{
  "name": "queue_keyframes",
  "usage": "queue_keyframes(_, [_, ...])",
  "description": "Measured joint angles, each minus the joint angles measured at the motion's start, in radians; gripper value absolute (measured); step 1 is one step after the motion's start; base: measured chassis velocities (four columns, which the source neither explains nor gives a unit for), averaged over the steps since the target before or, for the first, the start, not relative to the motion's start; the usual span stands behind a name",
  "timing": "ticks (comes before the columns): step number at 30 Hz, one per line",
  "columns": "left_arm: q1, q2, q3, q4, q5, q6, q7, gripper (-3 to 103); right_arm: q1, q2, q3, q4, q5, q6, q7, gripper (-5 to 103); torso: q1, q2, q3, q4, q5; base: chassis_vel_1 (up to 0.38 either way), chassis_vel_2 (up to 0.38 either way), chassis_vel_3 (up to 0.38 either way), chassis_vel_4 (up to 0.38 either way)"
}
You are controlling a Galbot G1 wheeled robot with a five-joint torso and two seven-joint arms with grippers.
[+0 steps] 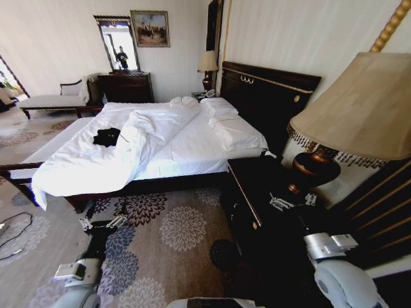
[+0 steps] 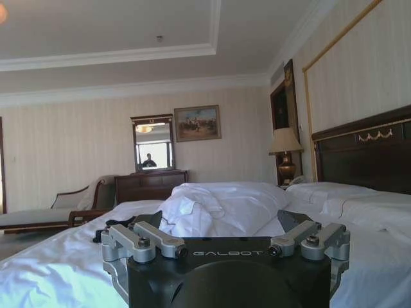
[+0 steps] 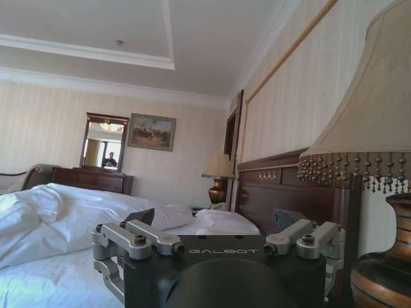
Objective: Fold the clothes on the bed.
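Clearly the black T-shirt lies crumpled on the bed, well ahead of the left gripper, which hangs low over the carpet with jaws spread wide. Farther off to the side, the right gripper, also wide, sits by the nightstand; the left arm is nearer.

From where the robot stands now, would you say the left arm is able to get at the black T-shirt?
Probably not yet: the left gripper hangs low over the carpet, off the bed, while the T-shirt lies well in on the duvet.
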State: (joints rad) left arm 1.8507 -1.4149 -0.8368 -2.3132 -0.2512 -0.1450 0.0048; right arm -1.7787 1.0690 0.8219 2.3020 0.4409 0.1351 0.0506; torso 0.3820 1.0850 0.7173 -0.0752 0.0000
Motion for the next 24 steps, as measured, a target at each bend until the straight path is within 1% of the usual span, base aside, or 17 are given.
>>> queue_keyframes(2, [-0.001,0.0,0.0,0.006,0.003,-0.007,0.003,100,-0.001,0.005,0.003,-0.01,-0.017,0.027,-0.032,100,0.0,0.0,0.0,0.0,0.0,0.0,0.0,0.0,0.0])
queue_keyframes(5, [-0.003,0.001,0.0,0.01,0.004,-0.013,0.009,100,-0.001,0.014,0.003,-0.015,-0.03,0.051,-0.055,100,0.0,0.0,0.0,0.0,0.0,0.0,0.0,0.0,0.0])
queue_keyframes(15, [-0.011,0.007,-0.006,0.022,0.002,-0.025,0.02,100,0.005,0.036,-0.009,-0.028,-0.04,0.082,-0.078,100,0.0,0.0,0.0,0.0,-0.0001,0.0,0.0,0.0,0.0])
queue_keyframes(24, [-0.016,0.011,-0.007,0.028,0.001,-0.028,0.023,100,0.003,0.063,-0.012,-0.031,-0.055,0.093,-0.08,100,0.0,0.0,0.0,0.0,-0.0001,0.0,0.0,0.0,0.0])
